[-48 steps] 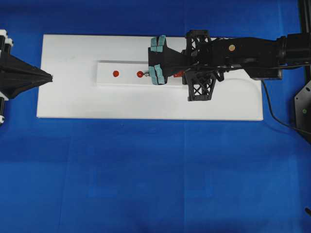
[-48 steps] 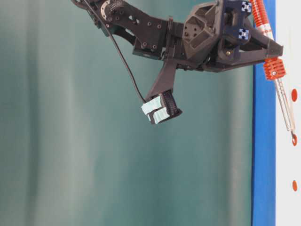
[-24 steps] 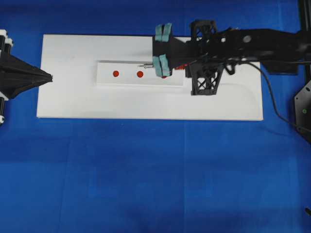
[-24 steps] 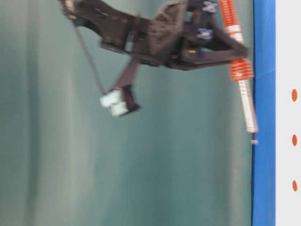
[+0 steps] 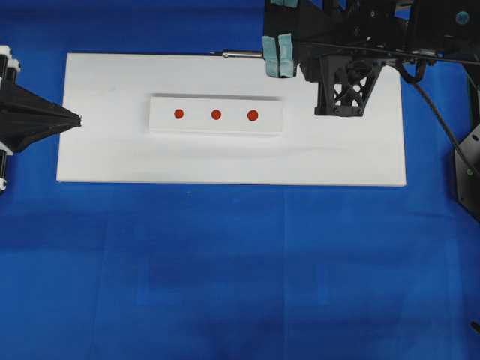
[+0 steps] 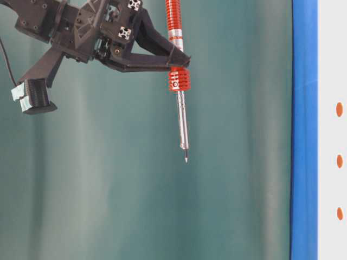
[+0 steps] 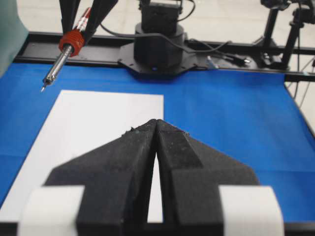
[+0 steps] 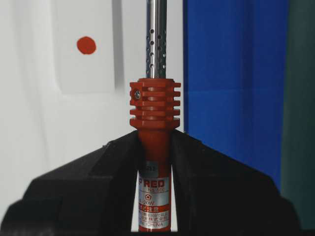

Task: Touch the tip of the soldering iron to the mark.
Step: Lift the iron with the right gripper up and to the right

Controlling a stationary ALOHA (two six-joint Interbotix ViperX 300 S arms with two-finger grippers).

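The right gripper (image 8: 154,147) has its jaws pinching the red handle of the soldering iron (image 6: 178,81), which hangs in the air well clear of the white board (image 5: 105,150); seen from overhead, its shaft pokes out along the board's far edge, away from the raised strip (image 5: 161,120) that carries three red marks (image 5: 216,115). The tip (image 6: 186,160) touches nothing. The left gripper (image 7: 156,128) rests with its jaws pressed together and empty, just beyond the board's left end. The risk from here, as I judge it, is in the return: the iron is thin and held only at the handle, so a fast or slanted approach could land the tip beside a mark, scrape the strip, or twist the handle in the jaws; the black cord (image 5: 442,135) trailing off the arm might also tug it off line
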